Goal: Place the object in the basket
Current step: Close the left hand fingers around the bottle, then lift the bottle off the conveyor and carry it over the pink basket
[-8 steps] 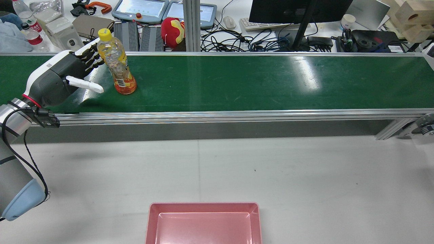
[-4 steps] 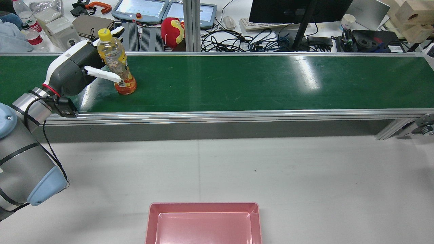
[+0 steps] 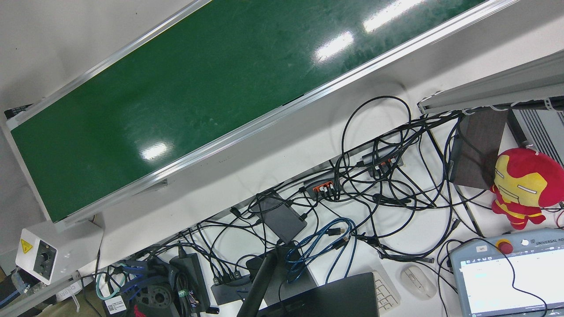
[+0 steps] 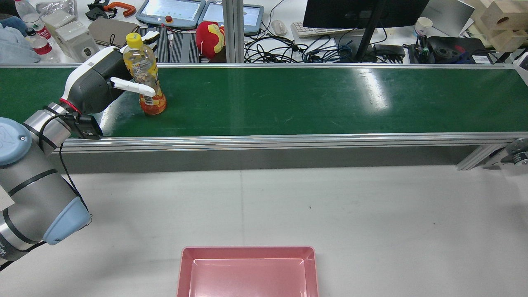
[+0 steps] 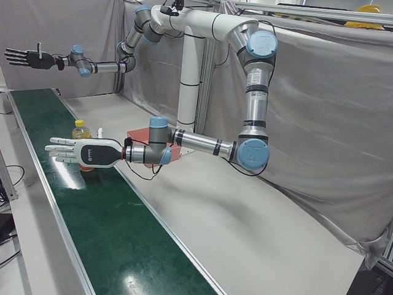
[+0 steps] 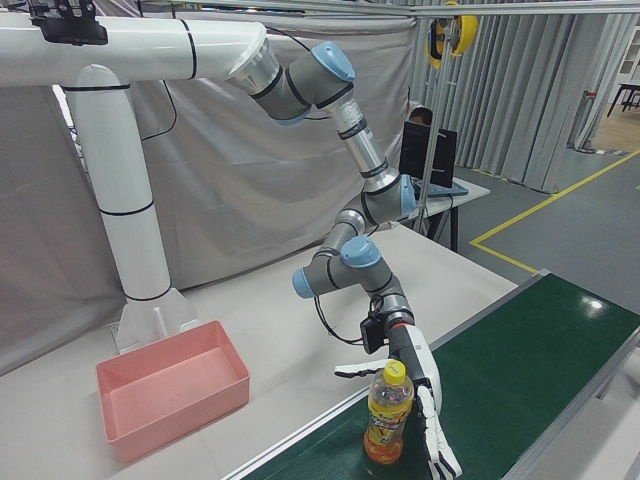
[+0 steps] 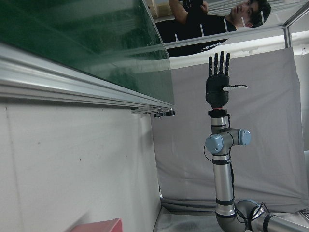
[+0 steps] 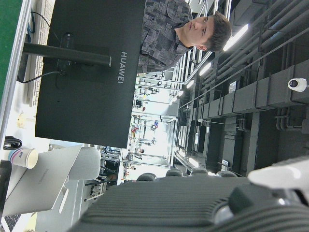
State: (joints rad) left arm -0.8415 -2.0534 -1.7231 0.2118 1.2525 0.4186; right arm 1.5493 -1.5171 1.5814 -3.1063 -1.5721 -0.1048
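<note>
A juice bottle [image 4: 144, 78] with a yellow cap stands upright on the green conveyor belt [image 4: 288, 99], near its left end. It also shows in the left-front view [image 5: 80, 130] and the right-front view [image 6: 388, 415]. My left hand [image 4: 97, 84] is open around it. The thumb [image 4: 136, 87] lies across the bottle's near side and the straight fingers [image 6: 432, 435] run behind it. The pink basket [image 4: 247, 248] sits on the grey table at the near edge, well away from the bottle. My right hand [image 5: 27, 58] is open and empty, raised high over the belt's far end.
The belt's aluminium rails run along both its sides. Beyond the belt lie cables [image 3: 374, 176], a monitor, teach pendants, a red plush toy [image 4: 210, 37] and spare bottles [image 4: 39, 39]. The basket also shows in the right-front view [image 6: 180, 410].
My left hand has moved right and up to the bottle, and now brackets it with thumb in front and fingers behind. The bottle's top has shifted slightly right.
</note>
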